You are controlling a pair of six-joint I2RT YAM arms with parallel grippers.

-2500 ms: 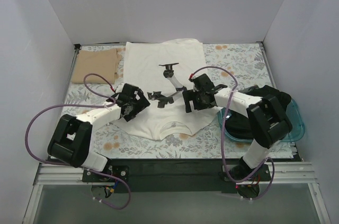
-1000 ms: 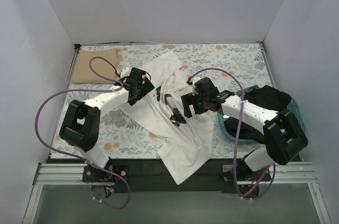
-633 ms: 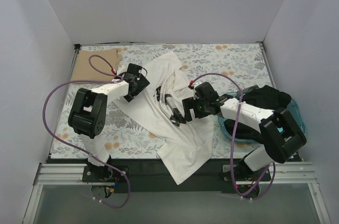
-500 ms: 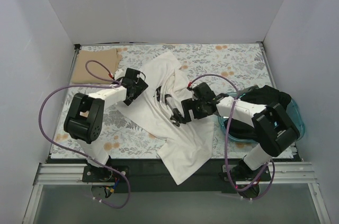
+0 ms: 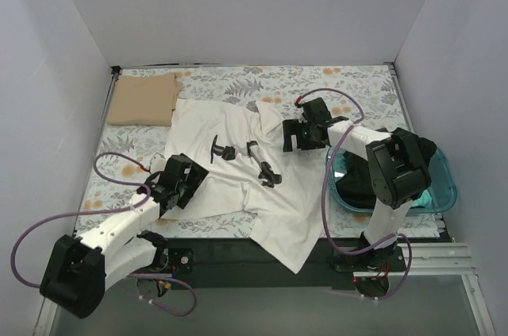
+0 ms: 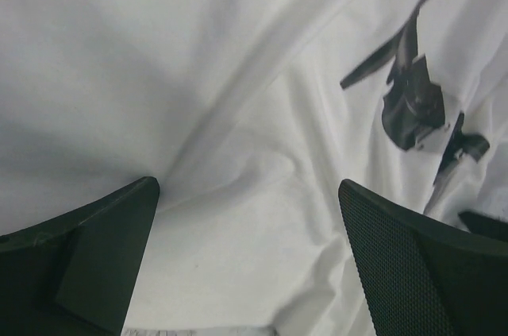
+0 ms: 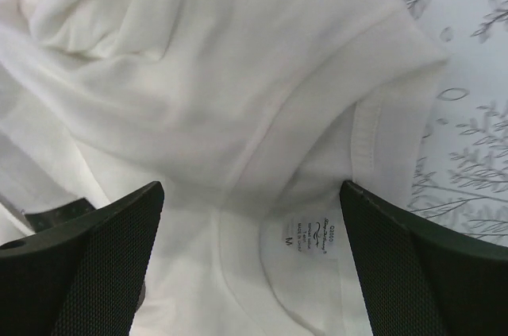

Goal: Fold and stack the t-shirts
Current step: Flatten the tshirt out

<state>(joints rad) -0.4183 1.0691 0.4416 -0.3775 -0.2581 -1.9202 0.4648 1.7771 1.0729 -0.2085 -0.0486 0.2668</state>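
A white t-shirt (image 5: 238,173) with a black print lies crumpled across the middle of the table, one end hanging over the near edge. My left gripper (image 5: 189,175) is open over the shirt's near-left part. In the left wrist view (image 6: 248,193) it holds nothing, with white cloth and the black print (image 6: 413,98) below it. My right gripper (image 5: 300,137) is open over the shirt's far-right end. In the right wrist view (image 7: 252,193) it hovers above the collar and its size label (image 7: 311,237). A folded tan t-shirt (image 5: 143,99) lies at the far left.
A blue bin (image 5: 432,193) holding dark clothing stands at the right, beside the right arm. The floral tablecloth (image 5: 349,86) shows at the far right and along the left side. White walls close in the table on three sides.
The left arm has drawn back from the middle left to the near left. The right gripper has moved farther away to the collar. The shirt now lies spread wider to the left.
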